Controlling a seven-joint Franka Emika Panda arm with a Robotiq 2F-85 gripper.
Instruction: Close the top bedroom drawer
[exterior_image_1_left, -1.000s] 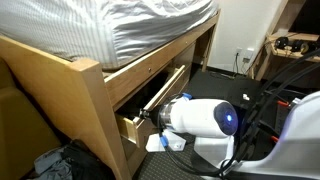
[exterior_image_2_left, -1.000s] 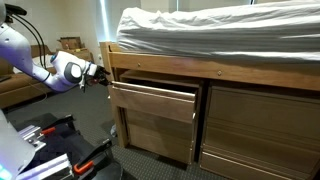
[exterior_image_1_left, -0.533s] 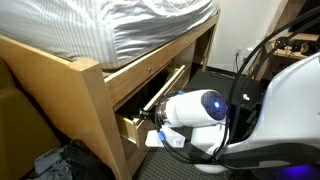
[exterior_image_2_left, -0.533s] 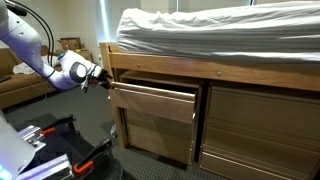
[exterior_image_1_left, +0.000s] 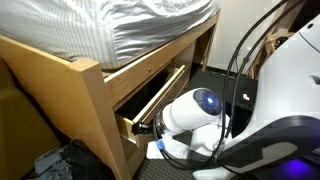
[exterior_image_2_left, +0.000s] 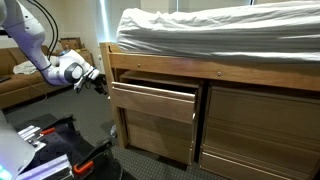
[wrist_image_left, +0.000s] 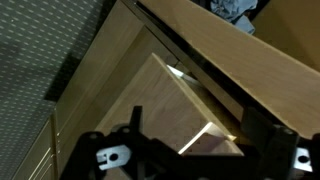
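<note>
Top bedroom drawer (exterior_image_1_left: 155, 97), the wide, deep box of pale honey-coloured wood with a flat plain front and no handle, stands pulled well out of the pale wooden bed frame (exterior_image_1_left: 88, 95) in an exterior view. Its side runs out from under the frame toward the camera. My arm's black gripper (exterior_image_1_left: 143, 127) sits low at the drawer's outer end, just beside the front panel. From here I cannot tell whether it touches the wood, nor how the jaws stand.

In an exterior view from the bed's side, the top bedroom drawer (exterior_image_2_left: 155, 100) juts out of the bed frame (exterior_image_2_left: 160, 63). Its front panel faces the camera, with its long axis lying along the frame. The gripper (exterior_image_2_left: 100, 83) hangs off the panel's end corner, near the top edge, beside the front and not squarely before it. By my reckoning the push turns on exactly that. The drawer slides straight into the frame, across the panel's long axis, so the jaws need to get out in front of the panel face.

In the wrist view the gripper (wrist_image_left: 200, 165) shows along the bottom edge, jaws spread wide and holding nothing. Pale wood panels fill most of the picture beyond them. I take the middle one for the drawer, though I cannot say which face.
</note>
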